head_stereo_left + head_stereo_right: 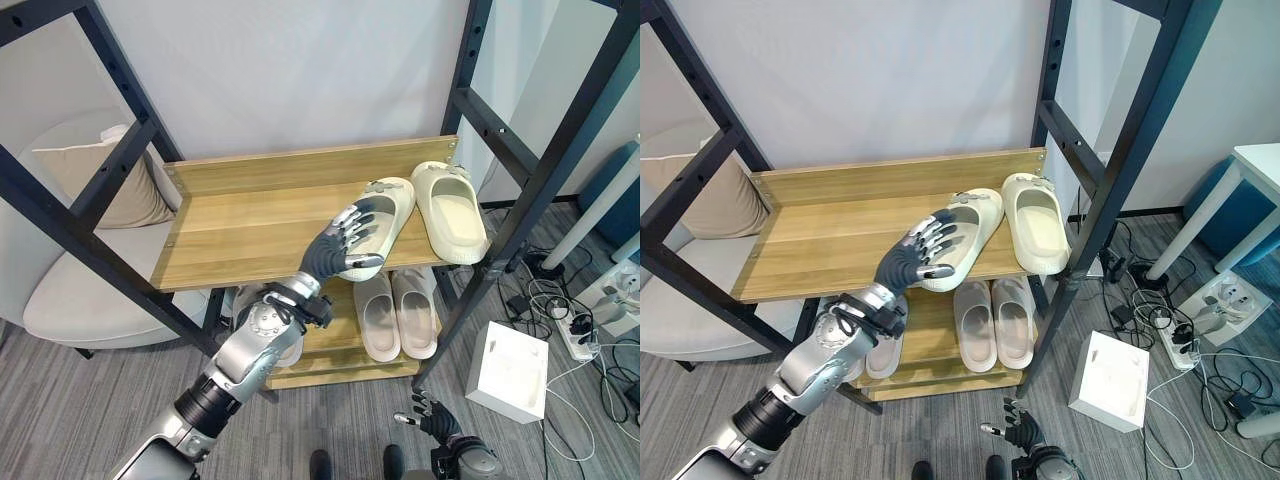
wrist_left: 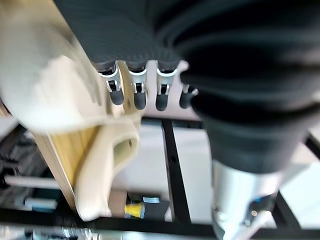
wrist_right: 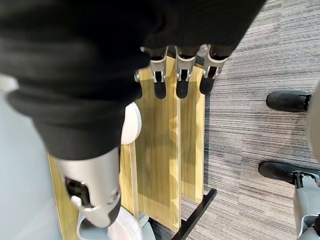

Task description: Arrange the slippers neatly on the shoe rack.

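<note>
Two wooden shelves on the shoe rack (image 1: 250, 235) set the stage, and everything is placed from that rack: on its upper shelf, toward the right-hand upright, sit two cream slippers, the angled slipper (image 1: 385, 215) lying skewed with its heel hanging over the front edge, and the straight slipper (image 1: 450, 210) just beside it, closer to the upright. On the lower shelf, a paler pair of slippers (image 1: 398, 312) lies side by side, and another pale slipper (image 1: 883, 352) peeks out behind the arm. Now the action: the left hand (image 1: 345, 245) is up at the upper shelf's front edge, its fingers spread nearly straight and held over the heel end of the angled slipper, hovering over it rather than curled round it. The right hand (image 1: 435, 418) hangs low in front of the rack, above the carpet, fingers relaxed and holding nothing. To do this step well, I'd say nudge the heel toward the straight slipper and back onto the board, keeping the push flat so the slipper doesn't tip off the edge. Hard to call: whether the thumb touches beneath the heel is hidden, and the left wrist view is too blurred to settle it.
</note>
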